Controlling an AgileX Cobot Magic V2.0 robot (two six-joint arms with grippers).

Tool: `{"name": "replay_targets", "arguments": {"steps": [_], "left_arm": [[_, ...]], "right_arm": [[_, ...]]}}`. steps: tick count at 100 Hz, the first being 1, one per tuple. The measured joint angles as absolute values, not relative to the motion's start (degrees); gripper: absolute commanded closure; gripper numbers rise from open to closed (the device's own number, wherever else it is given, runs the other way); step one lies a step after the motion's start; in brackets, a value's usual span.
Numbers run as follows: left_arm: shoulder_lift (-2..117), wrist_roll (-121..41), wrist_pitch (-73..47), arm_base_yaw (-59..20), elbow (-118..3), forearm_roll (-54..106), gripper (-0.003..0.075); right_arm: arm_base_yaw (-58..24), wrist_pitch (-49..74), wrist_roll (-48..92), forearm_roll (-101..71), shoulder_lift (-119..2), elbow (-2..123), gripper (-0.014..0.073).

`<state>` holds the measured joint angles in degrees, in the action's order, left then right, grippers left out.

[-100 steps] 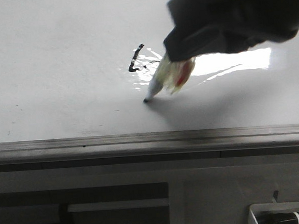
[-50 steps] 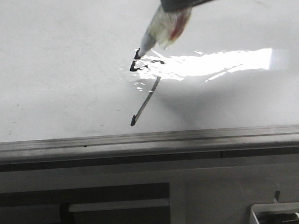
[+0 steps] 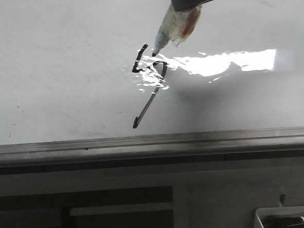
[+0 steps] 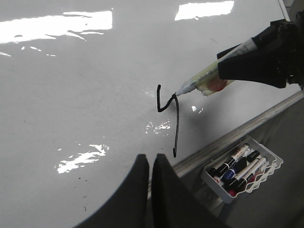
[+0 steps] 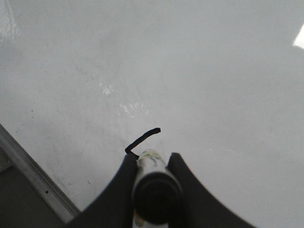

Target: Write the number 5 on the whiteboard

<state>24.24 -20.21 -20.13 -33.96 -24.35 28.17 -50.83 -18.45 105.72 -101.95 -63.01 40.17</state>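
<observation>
- Since half a second ago the marker (image 3: 173, 29) tip has slid from the upper end of the short left stroke toward three o'clock, and now sits at the top of the number 5 (image 3: 149, 83), right where a top bar would start
- Right gripper (image 5: 151, 164) has its jaws pinched on the marker barrel, holding it at a slant so only the tip meets the board; that tilt leaves the ink visible from the front
- The number 5 lies near the middle of the whiteboard (image 3: 51, 68), at about twelve o'clock from the grey edge strip (image 3: 153, 141): a short upright stroke, a small hook, then a long diagonal tail running toward seven o'clock and ending just short of the strip
- Judging by the tip's place, the top stroke is the part in hand, and the figure looks nearly finished
- Left gripper (image 4: 148, 164) hangs over bare board at about six o'clock of the writing in its own view, jaws pressed almost together and carrying nothing, clear of the pen
- A white tray (image 4: 243, 172) hangs below the edge strip, holding several spare pens (image 4: 236, 164) laid side by side, with black, blue and red caps
</observation>
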Motion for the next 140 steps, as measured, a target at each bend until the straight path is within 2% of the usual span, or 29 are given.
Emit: {"name": "replay_targets", "arguments": {"steps": [30, 84, 140], "left_arm": [[24.24, -20.21, -20.13, -33.96, -24.35, 28.40, 0.0741], [24.24, -20.21, -20.69, -33.96, -24.15, 29.20, 0.0741], [24.24, -20.21, -20.69, -33.96, -24.15, 29.58, 0.0741]], "right_arm": [[-50.83, -19.00, 105.72, -100.11, -65.81, 44.56, 0.0635], [-50.83, -19.54, 105.72, -100.11, -69.30, 45.02, 0.0635], [-51.64, -25.11, 106.70, -103.44, -69.39, 45.40, 0.0637]]}}
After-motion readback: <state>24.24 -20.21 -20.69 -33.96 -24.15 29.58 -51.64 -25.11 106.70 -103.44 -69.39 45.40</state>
